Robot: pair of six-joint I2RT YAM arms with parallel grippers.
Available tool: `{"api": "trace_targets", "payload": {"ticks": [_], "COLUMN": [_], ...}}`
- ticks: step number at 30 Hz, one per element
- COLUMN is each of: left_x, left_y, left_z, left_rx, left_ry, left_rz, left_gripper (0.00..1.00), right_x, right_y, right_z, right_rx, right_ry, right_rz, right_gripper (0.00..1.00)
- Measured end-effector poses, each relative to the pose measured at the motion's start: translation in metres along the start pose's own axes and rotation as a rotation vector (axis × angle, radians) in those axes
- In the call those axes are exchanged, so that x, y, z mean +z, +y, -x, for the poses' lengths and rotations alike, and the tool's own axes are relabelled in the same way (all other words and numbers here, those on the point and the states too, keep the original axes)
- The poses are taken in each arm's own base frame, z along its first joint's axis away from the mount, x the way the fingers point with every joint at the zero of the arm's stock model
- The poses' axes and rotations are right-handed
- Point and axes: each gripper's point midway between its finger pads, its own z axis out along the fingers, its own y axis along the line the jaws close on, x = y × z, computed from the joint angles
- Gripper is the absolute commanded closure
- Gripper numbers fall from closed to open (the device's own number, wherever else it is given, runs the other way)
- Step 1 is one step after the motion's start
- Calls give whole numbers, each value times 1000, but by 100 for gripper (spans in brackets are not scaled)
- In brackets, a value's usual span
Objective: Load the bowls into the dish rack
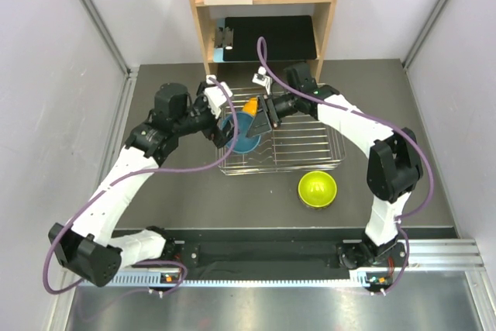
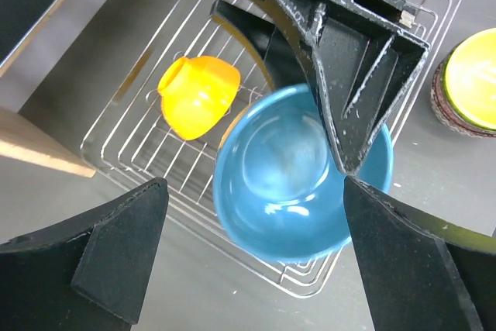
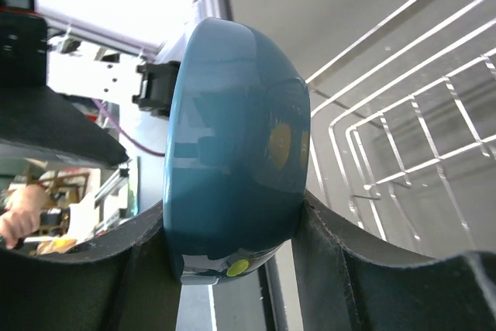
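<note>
Both our arms stretch forward, wrists angled in toward each other; our left hand (image 2: pixel 252 191) is spread wide, our right hand (image 3: pixel 232 246) clamps the blue bowl (image 2: pixel 287 184).

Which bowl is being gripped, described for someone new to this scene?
Find the silver wire dish rack mid-table. At its left end, the right gripper clamps the blue bowl. Only it is blue and held; the orange bowl beside it lies free.

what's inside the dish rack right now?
An orange bowl tipped on the wires; a blue bowl, gripped by the right pincer, over the dish rack beside it. Wires under the blue bowl are covered, so contact is unclear.
</note>
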Motion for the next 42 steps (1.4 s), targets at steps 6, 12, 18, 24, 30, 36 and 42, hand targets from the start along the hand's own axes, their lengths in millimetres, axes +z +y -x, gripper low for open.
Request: {"api": "trace_targets", "payload": {"ticks": [6, 12, 18, 24, 30, 36, 42], "left_x": [-14, -33, -59, -89, -99, -104, -112], "left_y": [13, 44, 69, 78, 77, 76, 80], "left_z": [-4, -12, -37, -59, -85, -117, -130], "left_rx": [-10, -59, -143, -206, -269, -345, -396], "left_ry": [-5, -4, 22, 46, 97, 160, 179], "left_rz": [56, 141, 219, 292, 328, 352, 399], "left_gripper": [1, 1, 1, 1, 1, 1, 1], "right_x": [-7, -15, -25, -46, -75, -91, -84], "right_y": [-20, -46, -63, -62, -58, -74, -80], "right_z": [3, -2, -4, 17, 42, 38, 23], "right_rx": [1, -29, -76, -198, -354, -448, -567], "right_ry": [-24, -17, 11, -3, -9, 78, 202], "right_rz": [-88, -214, -334, -470, -625, -773, -869], "right_gripper": [100, 100, 100, 100, 100, 100, 100]}}
